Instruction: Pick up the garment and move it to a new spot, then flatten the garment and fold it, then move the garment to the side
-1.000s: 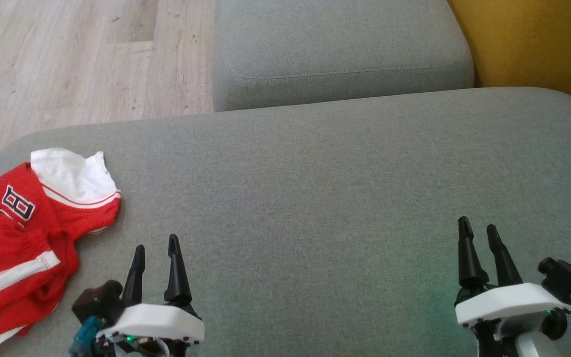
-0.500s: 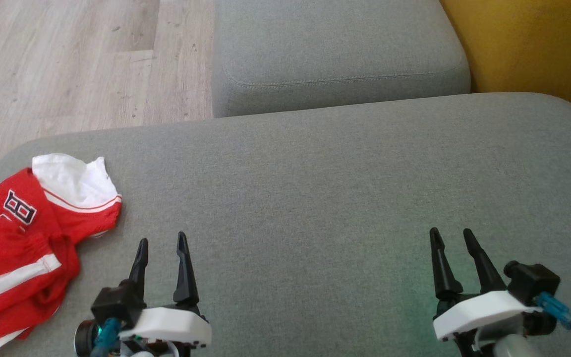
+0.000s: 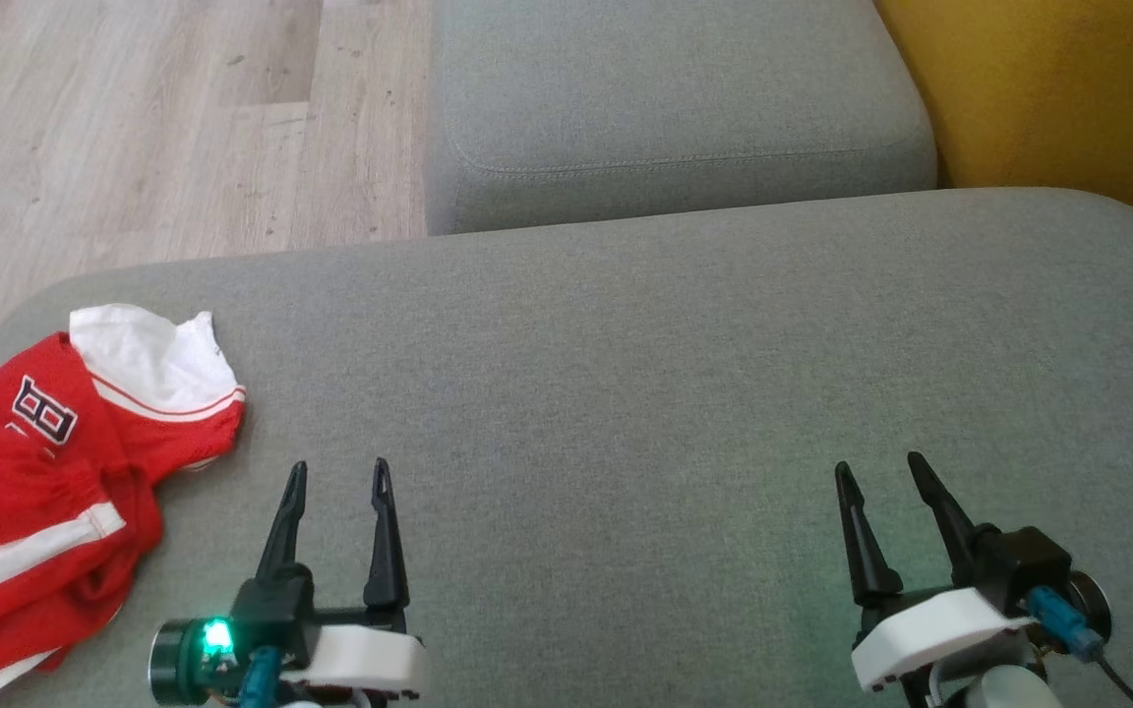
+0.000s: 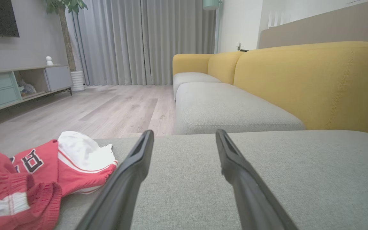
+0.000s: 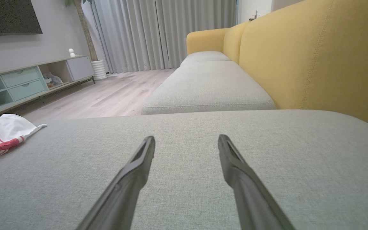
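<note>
The garment (image 3: pixel 35 472), a red jersey with white stripes and a white panel, lies crumpled at the left end of the grey cushion (image 3: pixel 626 393), close to the edge above the wood floor (image 3: pixel 134 118). Part of it runs out of the head view on the left.

It looks light, soft and limp. It should sag and drape from any pinch, and several layers may come up together from this heap. The best hold is probably the raised white-and-red corner nearest the middle of the cushion, where a fold stands proud of the seat. A deep bite on the hem there should stop thin, smooth cloth from slipping out.

The left gripper (image 3: pixel 340 464) hovers just right of the garment, not touching it, its fingers (image 3: pixel 386 536) spread wide and empty. The right gripper (image 3: pixel 876 462) is well apart over bare cushion, equally wide and empty.
</note>
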### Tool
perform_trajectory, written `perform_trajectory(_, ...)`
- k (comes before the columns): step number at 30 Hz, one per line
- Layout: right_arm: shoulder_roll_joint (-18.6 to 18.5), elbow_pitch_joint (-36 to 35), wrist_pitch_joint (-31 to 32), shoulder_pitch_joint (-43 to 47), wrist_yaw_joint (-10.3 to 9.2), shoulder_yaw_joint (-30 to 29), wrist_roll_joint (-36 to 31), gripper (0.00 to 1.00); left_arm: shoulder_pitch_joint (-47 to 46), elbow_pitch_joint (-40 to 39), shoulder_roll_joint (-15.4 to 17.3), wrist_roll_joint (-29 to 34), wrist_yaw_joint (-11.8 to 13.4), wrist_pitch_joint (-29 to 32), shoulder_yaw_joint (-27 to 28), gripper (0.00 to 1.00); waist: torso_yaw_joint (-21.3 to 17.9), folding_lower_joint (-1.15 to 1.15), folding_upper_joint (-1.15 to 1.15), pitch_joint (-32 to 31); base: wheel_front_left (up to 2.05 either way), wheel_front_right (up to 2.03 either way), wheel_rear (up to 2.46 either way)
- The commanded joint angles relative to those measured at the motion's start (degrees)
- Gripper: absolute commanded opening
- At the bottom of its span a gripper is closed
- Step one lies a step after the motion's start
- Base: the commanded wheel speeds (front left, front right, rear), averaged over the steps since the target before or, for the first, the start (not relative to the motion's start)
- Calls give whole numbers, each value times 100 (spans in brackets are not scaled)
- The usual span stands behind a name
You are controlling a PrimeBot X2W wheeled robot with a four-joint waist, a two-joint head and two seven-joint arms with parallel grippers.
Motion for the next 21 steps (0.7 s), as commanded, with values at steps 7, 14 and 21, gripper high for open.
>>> perform_trajectory(7, -55, -71, -204, -212, 42, 34, -633, 100, -268, -134, 78, 638, 76, -201, 29, 100, -6, 0, 0, -19, 0, 0, 0)
perform_trajectory(14, -59, -16, -322, -198, 45, -93, -1095, 100, -289, -49, 62, 1133, 106, -319, -62, 100, 23, 0, 0, -27, 0, 0, 0)
perform_trajectory(21, -59, 32, -326, -202, 45, -216, -1006, 100, -289, 28, 30, 1154, 63, -323, -1, 100, 45, 0, 0, -5, 0, 0, 0)
